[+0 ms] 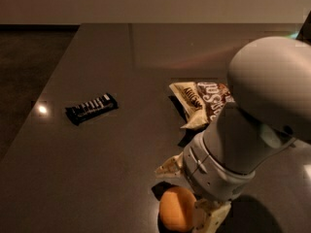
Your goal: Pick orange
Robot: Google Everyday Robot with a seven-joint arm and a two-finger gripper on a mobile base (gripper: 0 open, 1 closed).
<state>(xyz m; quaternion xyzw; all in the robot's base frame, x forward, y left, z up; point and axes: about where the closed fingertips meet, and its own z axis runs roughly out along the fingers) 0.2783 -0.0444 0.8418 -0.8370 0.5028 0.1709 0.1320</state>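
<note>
The orange (177, 209) is a small round fruit lying on the dark table (121, 144) near its front edge. My gripper (190, 194) hangs just over it, at the end of the big grey arm (252, 130) that fills the right side. Its two cream fingers stand apart: one fingertip (166, 167) points left just above the orange, the other (213, 218) is at the orange's right side. The orange lies between them, and I cannot tell if either finger touches it. The brown-and-cream chip bag (201, 101) lies behind, partly hidden by the arm.
A black candy bar (91, 108) lies on the left of the table. The table's left edge runs diagonally, with dark floor (29, 72) beyond it. A wall (146, 4) stands behind the table's far edge.
</note>
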